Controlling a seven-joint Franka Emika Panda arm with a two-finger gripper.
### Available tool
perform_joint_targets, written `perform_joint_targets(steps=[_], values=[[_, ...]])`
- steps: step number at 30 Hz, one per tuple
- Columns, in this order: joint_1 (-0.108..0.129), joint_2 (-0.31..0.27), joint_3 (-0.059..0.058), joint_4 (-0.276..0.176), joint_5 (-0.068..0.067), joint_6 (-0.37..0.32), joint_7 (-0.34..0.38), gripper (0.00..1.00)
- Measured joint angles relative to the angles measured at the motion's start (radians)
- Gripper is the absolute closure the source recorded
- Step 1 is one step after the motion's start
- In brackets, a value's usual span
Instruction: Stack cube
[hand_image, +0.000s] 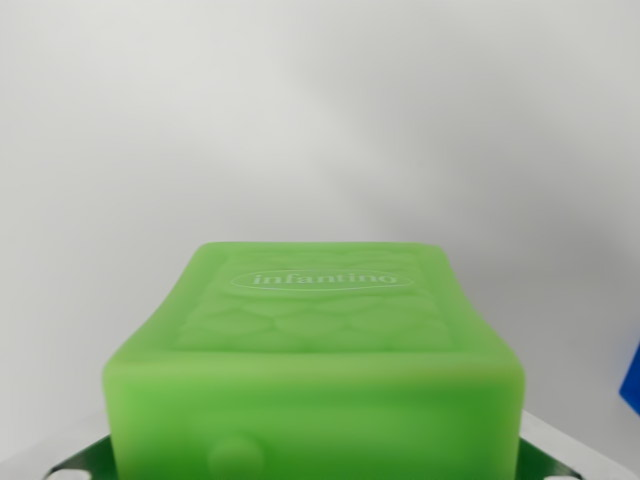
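From my remote seat, the pale desk (300, 120) fills the upper half of the wrist view, matte and bare. The green cube (315, 380) sits right under the camera, held between the jaws. It looks like soft, rubbery, light material with rounded edges and embossed scales, so I grip its flat sides. A blue thing (632, 385) peeks in at the right edge.

Wrist view sits very near the green cube (315, 370), perhaps looking level.
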Motion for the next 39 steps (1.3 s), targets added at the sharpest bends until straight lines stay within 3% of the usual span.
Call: perform_joint_targets(steps=[39], values=[[-0.101,0.034,-0.017,0.112,0.006,-0.077,-0.076,1.00]])
